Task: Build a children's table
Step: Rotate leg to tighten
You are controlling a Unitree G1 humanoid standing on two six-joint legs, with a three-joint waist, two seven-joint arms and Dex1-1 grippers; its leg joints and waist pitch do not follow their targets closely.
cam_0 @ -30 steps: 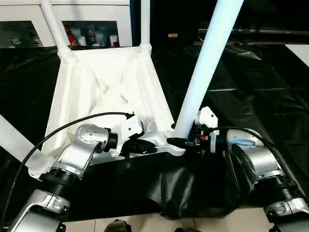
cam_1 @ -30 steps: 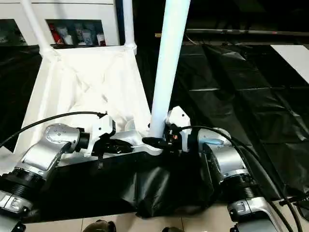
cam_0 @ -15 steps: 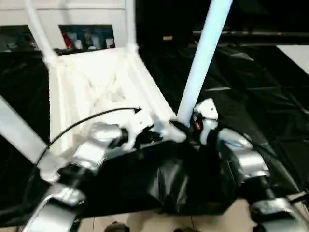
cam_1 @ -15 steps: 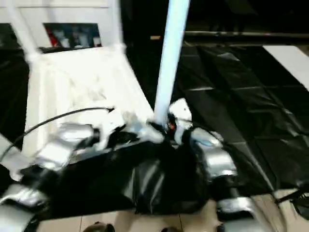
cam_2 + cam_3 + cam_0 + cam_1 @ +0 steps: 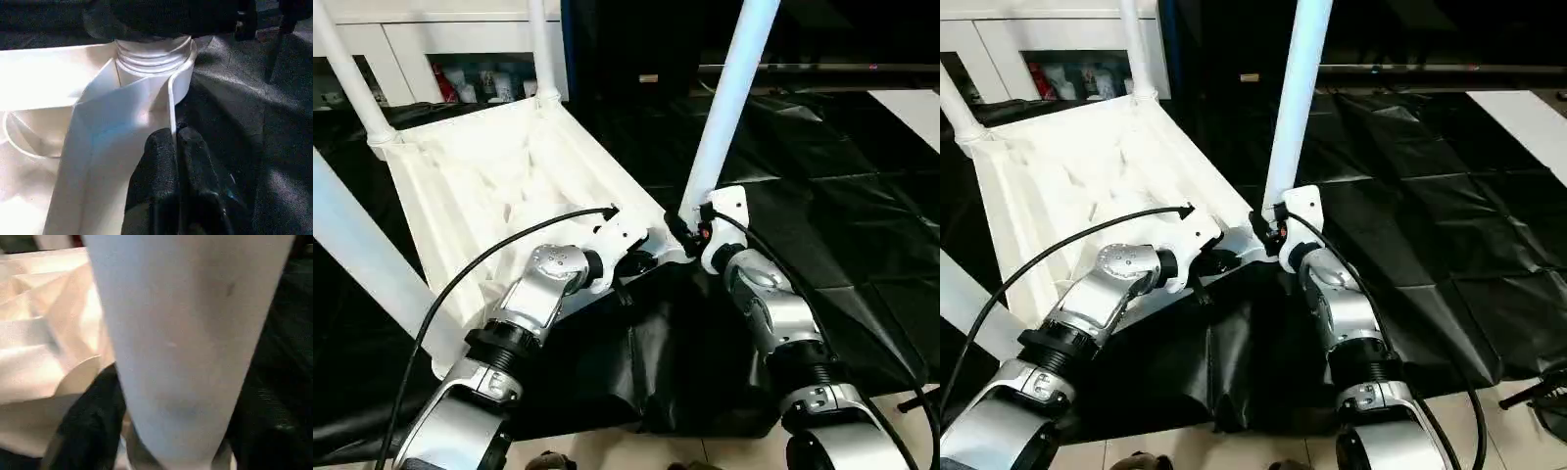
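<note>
The children's table top (image 5: 499, 176) lies upside down on the black drape, ribbed underside up. White legs stand in its corners: two at the far side (image 5: 540, 49) (image 5: 347, 73), one at the near left (image 5: 362, 259). The fourth leg (image 5: 724, 117) rises from the near right corner socket (image 5: 151, 63). My left gripper (image 5: 174, 142) is shut on the thin rim of the top just beside that socket. My right gripper (image 5: 690, 233) is at the base of this leg (image 5: 186, 333), one black finger (image 5: 93, 421) on each side, pressed against it.
The black-draped work surface (image 5: 822, 196) spreads to the right and hangs over the front edge above the floor (image 5: 607, 452). A white cabinet (image 5: 460, 39) with small items stands behind the table. A black cable (image 5: 460, 284) loops over my left forearm.
The table top has turned on the drape. Both grippers stay at the same near corner, and the right forearm now comes up from below the leg.
</note>
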